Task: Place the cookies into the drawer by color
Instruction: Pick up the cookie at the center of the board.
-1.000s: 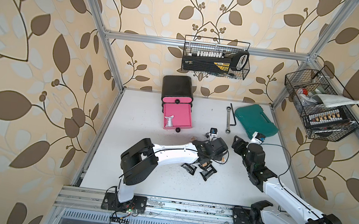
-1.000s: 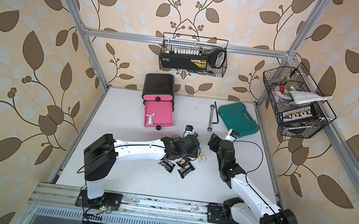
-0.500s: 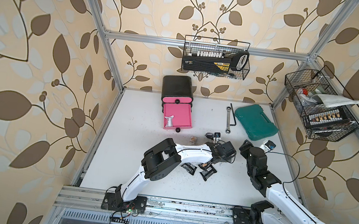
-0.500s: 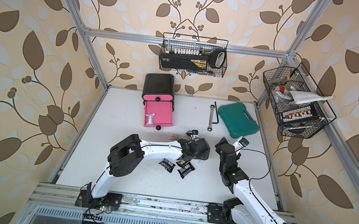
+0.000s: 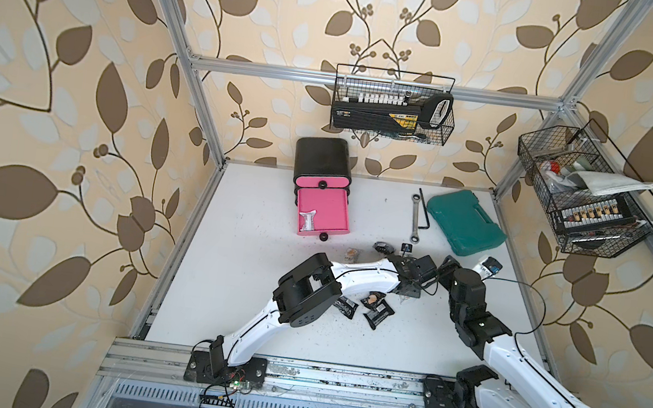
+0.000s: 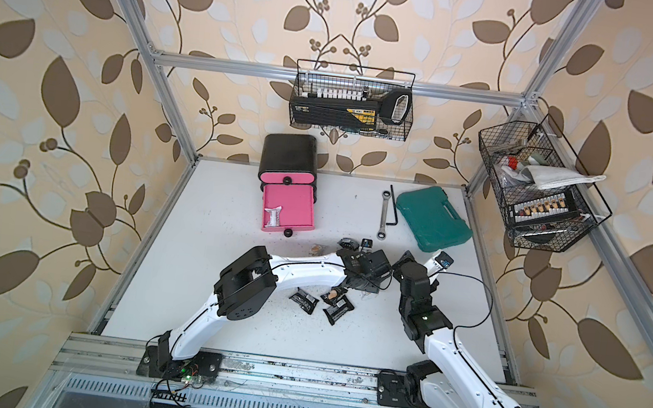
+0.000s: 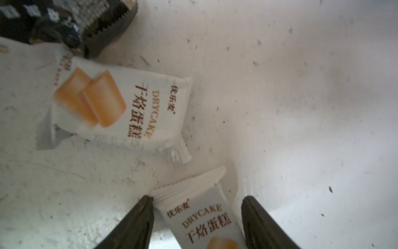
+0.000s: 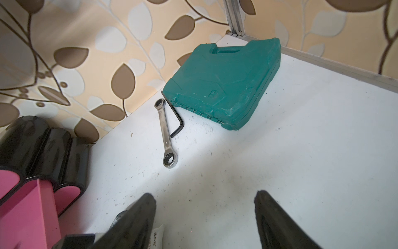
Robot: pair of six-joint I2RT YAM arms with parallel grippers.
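The drawer cabinet [image 5: 323, 158] is black, and its pink middle drawer [image 5: 324, 207] is pulled out with one white packet [image 5: 308, 219] inside. In both top views black cookies [image 5: 378, 313] [image 6: 304, 298] lie mid-table under my left arm. My left gripper [image 5: 411, 291] points down just right of them. In the left wrist view my left gripper [image 7: 197, 197] is open around a white cookie packet [image 7: 200, 217] that sits slanted between the fingers. A second white packet [image 7: 120, 107] and a black one [image 7: 103, 21] lie beyond. My right gripper [image 8: 205, 194] [image 5: 445, 264] is open and holds nothing.
A teal tool case [image 5: 465, 223] lies at the back right, with a ratchet wrench [image 5: 414, 219] and a hex key [image 5: 424, 212] beside it. Wire baskets hang on the back wall [image 5: 392, 110] and the right wall [image 5: 585, 197]. Another black packet [image 5: 382, 247] and a tan one [image 5: 351, 254] lie behind my left arm.
My left arm has stretched further right across the table, elbow and gripper both shifting right. My right arm has drawn back slightly to the right.
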